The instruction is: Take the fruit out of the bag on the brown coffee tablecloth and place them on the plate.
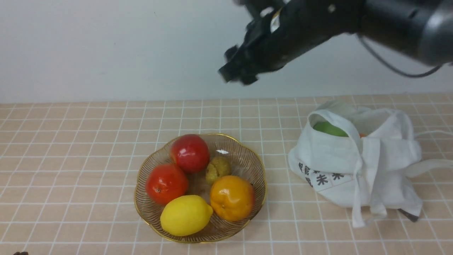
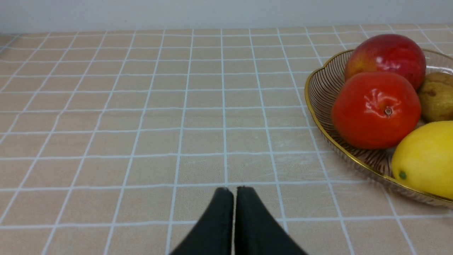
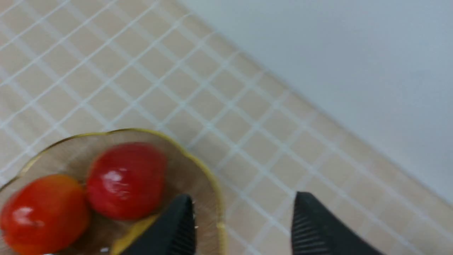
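The gold-rimmed glass plate (image 1: 264,184) sits mid-table on the peach grid tablecloth (image 1: 70,159). It holds a red apple (image 1: 190,153), a red-orange round fruit (image 1: 166,183), a lemon (image 1: 185,215), an orange (image 1: 231,197) and a small brownish fruit (image 1: 218,169). The white bag (image 1: 357,166) lies to the right with a green fruit (image 1: 330,129) showing in its mouth. My right gripper (image 1: 235,76) hangs high above the plate's far edge, open (image 3: 244,200) and holding nothing. My left gripper (image 2: 233,189) is shut and empty, low over the cloth to the left of the plate (image 2: 311,109).
A pale wall runs along the table's far edge. The bag's long straps (image 1: 430,164) trail to the right over the cloth. Bare cloth stretches to the left of the plate and between the plate and the bag.
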